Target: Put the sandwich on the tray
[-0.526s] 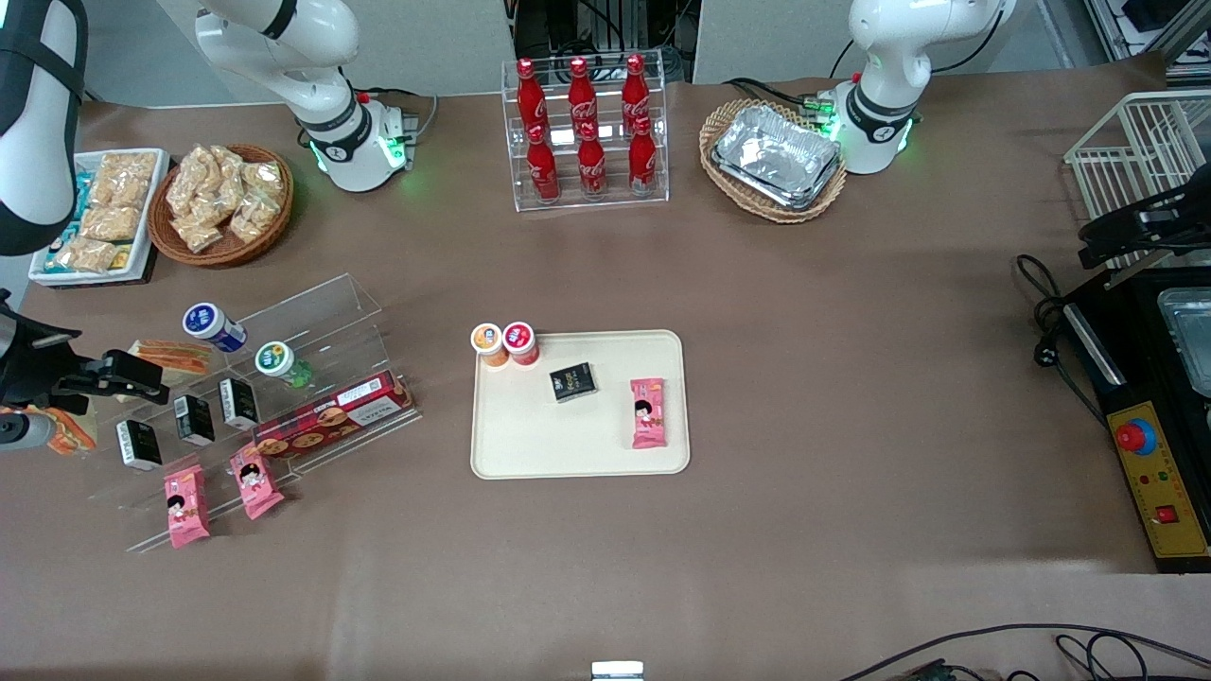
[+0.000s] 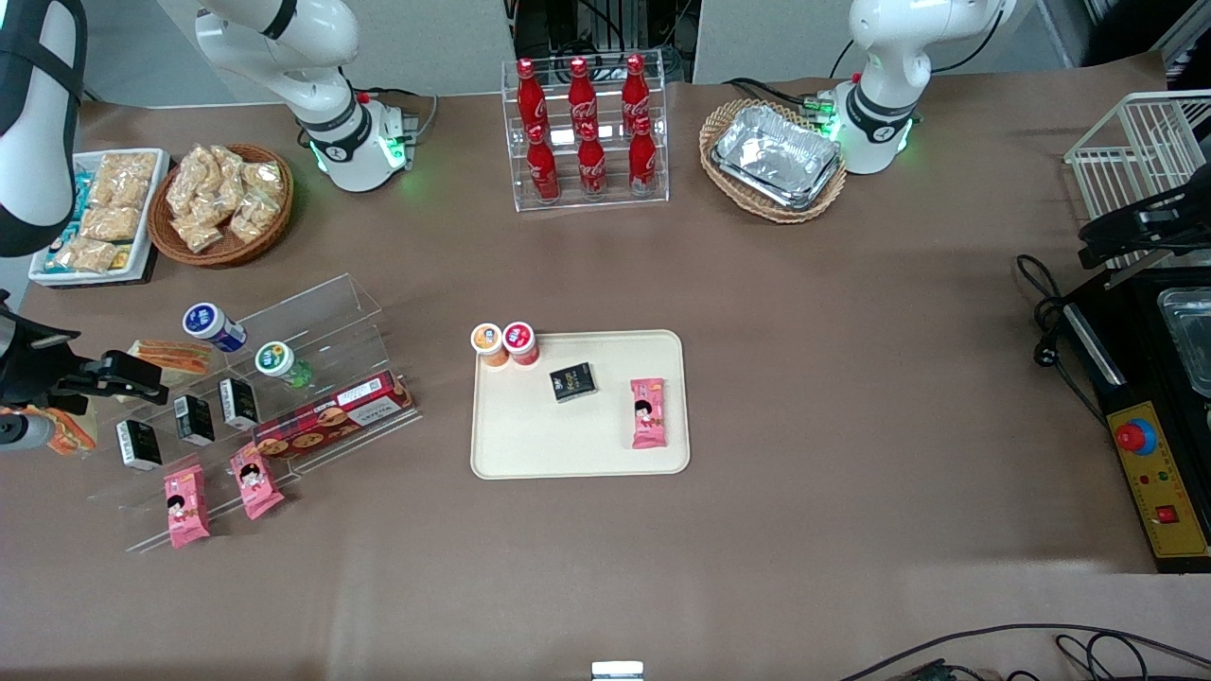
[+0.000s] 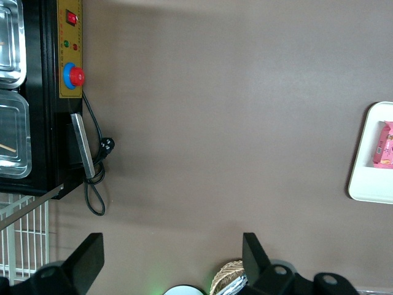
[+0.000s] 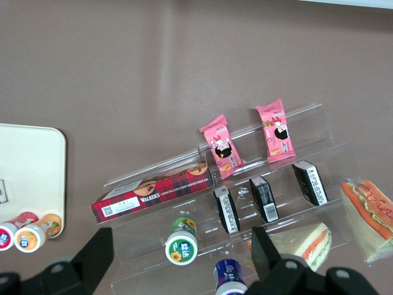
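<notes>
Gripper (image 4: 181, 261) above clear rack (image 4: 245, 184), fingers spread wide, holding nothing
Sandwich (image 4: 305, 241) on rack's top step by blue-capped bottle (image 4: 228, 273); tray (image 2: 579, 430) mid-worktop, well apart

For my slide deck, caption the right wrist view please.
Open gripper above clear stepped rack holding two wrapped triangular sandwich wedges; cream-beige rectangular tray alongside.
</notes>
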You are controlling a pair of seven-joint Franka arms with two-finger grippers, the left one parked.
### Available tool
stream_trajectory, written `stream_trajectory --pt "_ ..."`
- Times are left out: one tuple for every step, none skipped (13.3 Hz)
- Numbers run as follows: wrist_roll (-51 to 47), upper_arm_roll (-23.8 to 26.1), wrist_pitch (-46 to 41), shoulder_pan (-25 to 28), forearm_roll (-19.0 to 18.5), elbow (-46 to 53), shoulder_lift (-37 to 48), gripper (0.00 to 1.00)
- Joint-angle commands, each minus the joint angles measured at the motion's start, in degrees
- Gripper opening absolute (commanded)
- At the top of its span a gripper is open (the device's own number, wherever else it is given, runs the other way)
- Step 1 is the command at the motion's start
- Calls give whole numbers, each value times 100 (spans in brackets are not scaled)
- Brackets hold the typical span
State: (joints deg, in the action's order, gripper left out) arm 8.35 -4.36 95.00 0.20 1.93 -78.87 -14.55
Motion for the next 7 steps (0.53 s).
stream_trajectory --pt "88 32 27 -72 132 12 -13 100" --pt "96 31 27 -90 124 -5 -4 100" --pt "96 40 27 -142 106 -14 5 100" --pt "96 32 27 -143 54 -14 -4 100" --pt "88 31 36 -143 45 -23 -4 100" --pt "79 31 36 -134 18 -23 -13 100" --pt "70 40 27 -108 -78 -32 -13 100"
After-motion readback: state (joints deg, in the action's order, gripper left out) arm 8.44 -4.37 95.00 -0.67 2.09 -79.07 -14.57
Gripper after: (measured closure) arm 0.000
